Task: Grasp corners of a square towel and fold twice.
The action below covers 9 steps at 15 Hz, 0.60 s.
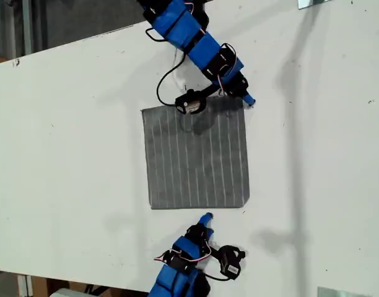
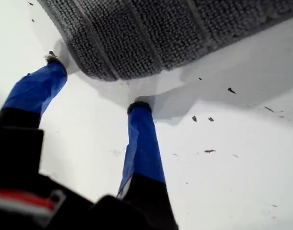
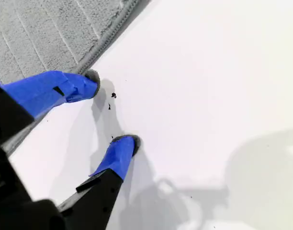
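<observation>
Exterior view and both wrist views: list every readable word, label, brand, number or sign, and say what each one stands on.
None can be read in any view.
The towel carries only thin white stripes, no lettering.
The white table shows only dark specks.
My first gripper and my second gripper show plain blue and black parts, with no visible marking.

My first pincer [image 2: 96, 81] stands open over the white tabletop [image 2: 232, 158]; its two blue fingers [image 2: 142, 143] straddle a rounded corner [image 2: 106, 72] of the dark gray towel [image 2: 161, 33]; dark specks dot the tabletop nearby.
</observation>
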Available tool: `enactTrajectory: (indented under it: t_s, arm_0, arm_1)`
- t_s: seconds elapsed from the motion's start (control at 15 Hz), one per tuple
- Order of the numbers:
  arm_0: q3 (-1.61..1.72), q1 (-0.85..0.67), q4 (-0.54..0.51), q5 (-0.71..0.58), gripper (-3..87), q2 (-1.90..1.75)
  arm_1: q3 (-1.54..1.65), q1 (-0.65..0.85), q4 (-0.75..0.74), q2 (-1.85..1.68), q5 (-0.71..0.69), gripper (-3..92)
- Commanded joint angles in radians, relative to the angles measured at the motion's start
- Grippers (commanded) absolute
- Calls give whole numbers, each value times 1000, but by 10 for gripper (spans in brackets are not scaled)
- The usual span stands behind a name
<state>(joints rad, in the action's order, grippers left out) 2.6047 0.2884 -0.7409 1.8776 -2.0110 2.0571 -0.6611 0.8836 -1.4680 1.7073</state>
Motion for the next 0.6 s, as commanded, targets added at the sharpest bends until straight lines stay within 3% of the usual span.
enactTrajectory:
  t_s: [0.0,0.27,0.47,0.53]
  arm_0:
    - [-44,20,55,0,225,15]
    - [-48,21,69,-15,222,18]
    - [-52,21,89,-34,220,26]
    - [-52,23,91,-32,220,26]
  arm_1:
    - [-207,52,91,74,-97,302]
    - [-370,117,321,100,-156,302]
    - [-362,163,357,74,-183,296]
    - [-350,172,357,77,-183,240]
